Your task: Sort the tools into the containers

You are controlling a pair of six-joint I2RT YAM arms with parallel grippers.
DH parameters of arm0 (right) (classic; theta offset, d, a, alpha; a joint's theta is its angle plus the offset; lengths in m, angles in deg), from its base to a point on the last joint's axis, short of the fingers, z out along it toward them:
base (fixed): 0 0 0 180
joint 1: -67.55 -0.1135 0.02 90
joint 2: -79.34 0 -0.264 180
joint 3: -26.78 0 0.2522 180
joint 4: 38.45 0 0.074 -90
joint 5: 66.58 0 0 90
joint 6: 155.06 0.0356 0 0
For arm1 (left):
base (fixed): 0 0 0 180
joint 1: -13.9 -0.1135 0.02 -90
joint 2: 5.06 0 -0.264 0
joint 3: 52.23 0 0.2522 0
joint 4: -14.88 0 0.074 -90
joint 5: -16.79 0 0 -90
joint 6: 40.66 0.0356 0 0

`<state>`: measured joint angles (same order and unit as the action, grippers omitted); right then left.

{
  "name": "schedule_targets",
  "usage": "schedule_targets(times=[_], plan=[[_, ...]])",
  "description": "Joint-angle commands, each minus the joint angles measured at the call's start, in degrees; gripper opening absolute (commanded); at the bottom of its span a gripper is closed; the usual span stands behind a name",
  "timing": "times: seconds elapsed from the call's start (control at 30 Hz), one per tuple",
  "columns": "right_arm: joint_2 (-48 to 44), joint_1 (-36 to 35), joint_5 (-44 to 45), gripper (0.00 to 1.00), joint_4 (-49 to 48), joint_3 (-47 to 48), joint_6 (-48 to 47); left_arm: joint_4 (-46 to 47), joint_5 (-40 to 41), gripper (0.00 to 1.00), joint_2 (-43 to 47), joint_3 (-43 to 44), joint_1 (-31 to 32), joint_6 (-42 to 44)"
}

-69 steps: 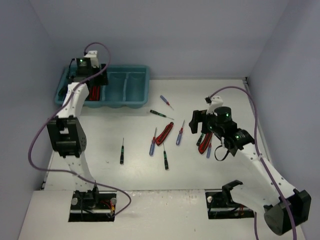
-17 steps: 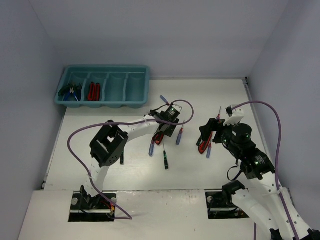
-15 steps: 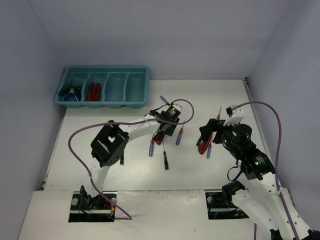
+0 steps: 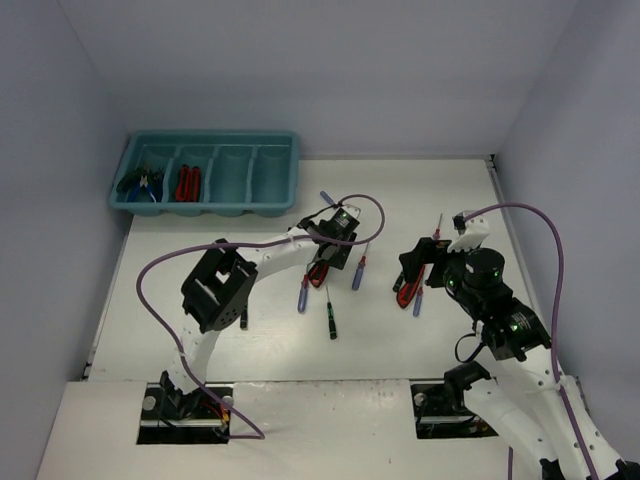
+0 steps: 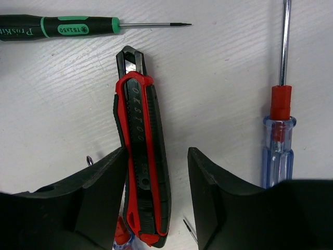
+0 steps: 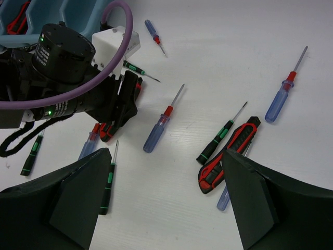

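The left claw (image 5: 157, 156) is spread, with one finger on each side of the red-and-black plastic utility knife (image 5: 139, 130), which lies flat on the white surface (image 5: 223, 78). The right claw (image 6: 166, 156) hangs spread wide above a blue-handled thin screwdriver (image 6: 156, 133). The teal plastic rectangular tray (image 4: 210, 135) stands well apart, far left.

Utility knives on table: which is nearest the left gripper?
The central utility knife, straddled by the open left gripper; the other knife lies off to the right.

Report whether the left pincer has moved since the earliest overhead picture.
Yes. The left pincer went from above the teal plastic tray, rightward and nearer, and now straddles the red-and-black utility knife.
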<state>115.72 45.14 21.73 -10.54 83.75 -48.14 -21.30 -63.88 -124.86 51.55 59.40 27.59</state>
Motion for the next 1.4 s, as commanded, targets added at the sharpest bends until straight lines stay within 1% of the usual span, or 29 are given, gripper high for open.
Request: schedule_targets(times=[0.0, 0.27, 0.33, 0.37, 0.43, 0.57, 0.73, 0.83, 0.9, 0.97, 1.1, 1.2, 1.3, 1.37], plan=[[0.7, 0.4, 0.5, 0.85, -2.8, -0.1, 0.6, 0.0, -0.9, 0.45, -0.9, -0.1, -1.9, -2.1], [0.8, 0.4, 0.4, 0.85, -2.7, 0.0, 0.6, 0.7, -1.5, 0.43, -1.2, -0.7, -3.0, -1.6], [0.8, 0.4, 0.5, 0.86, -2.7, 0.1, 0.6, 1.1, -1.9, 0.39, -1.3, -0.9, -3.3, -1.4], [0.8, 0.4, 0.5, 0.86, -2.8, 0.1, 0.6, 1.2, -2.0, 0.39, -1.3, -1.0, -3.4, -1.3], [1.1, 0.4, 0.5, 0.85, -2.8, 0.1, 0.6, 1.2, -2.3, 0.27, -1.2, -0.8, -3.5, -0.8], [1.4, 0.4, 0.5, 0.86, -2.8, 0.3, 0.5, 1.7, -3.0, 0.12, 0.1, -0.8, -3.5, -0.1], [1.7, 0.4, 0.6, 0.86, -2.8, 0.6, 0.2, 0.5, -2.1, 0.05, 6.4, -0.5, -3.8, 1.1], [2.1, 0.4, 0.6, 0.86, -2.8, 1.2, 0.0, -1.7, -1.3, 0.05, 11.3, 0.9, -5.3, 2.4], [2.3, 0.4, 0.6, 0.86, -2.8, 1.3, -0.1, -2.7, -1.3, 0.05, 12.7, 1.4, -6.3, 3.0], [2.7, 0.4, 0.6, 0.86, -2.8, 1.5, -0.3, -3.5, -1.6, 0.05, 16.4, 2.7, -10.3, 4.0], [3.4, 0.4, 0.7, 0.86, -2.8, 1.8, -0.6, -5.4, -1.8, 0.05, 18.2, 7.1, -18.5, 8.9], [4.1, 0.4, 0.9, 0.86, -2.8, 1.9, -0.9, -5.9, -2.4, 0.05, 15.7, 10.8, -24.2, 11.5], [4.7, 0.4, 1.1, 0.86, -2.8, 2.0, -1.1, -7.0, -3.0, 0.05, 11.9, 17.6, -31.4, 14.1], [5.0, 0.4, 1.1, 0.86, -2.8, 2.0, -1.1, -7.0, -3.6, 0.05, 9.2, 20.1, -33.5, 14.4]])
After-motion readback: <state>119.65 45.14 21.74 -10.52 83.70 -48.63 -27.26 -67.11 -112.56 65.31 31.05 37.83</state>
